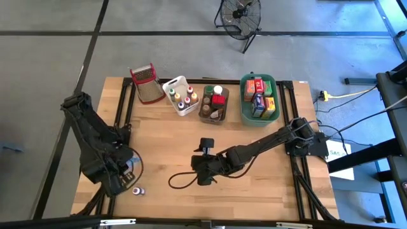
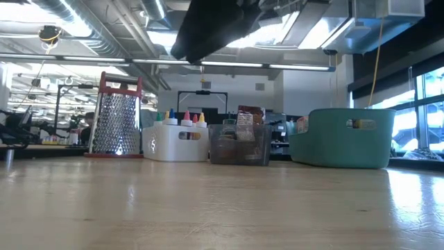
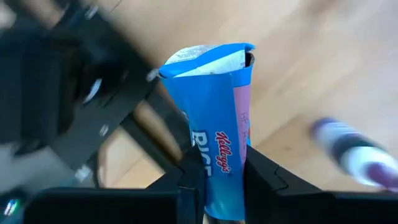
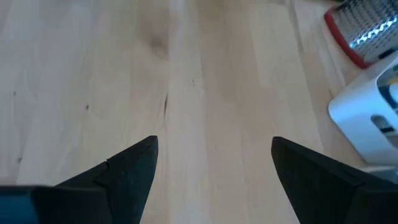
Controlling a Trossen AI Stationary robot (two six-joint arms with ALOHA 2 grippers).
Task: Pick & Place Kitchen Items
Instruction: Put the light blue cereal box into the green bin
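Blue box (image 3: 217,137) pinched by left gripper (image 3: 222,180), small bottle (image 3: 360,158) lying near.

Bright ceiling strip lights wash the room evenly; glare sheens the table (image 2: 222,208) toward 3 o'clock in the low view. The small bottle (image 3: 357,155) in the left wrist view smears with blur.

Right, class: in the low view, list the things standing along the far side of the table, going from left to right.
Grey metal grater with red top → white plastic tub of small bottles with coloured caps → clear brown tub of jars → green plastic tub.
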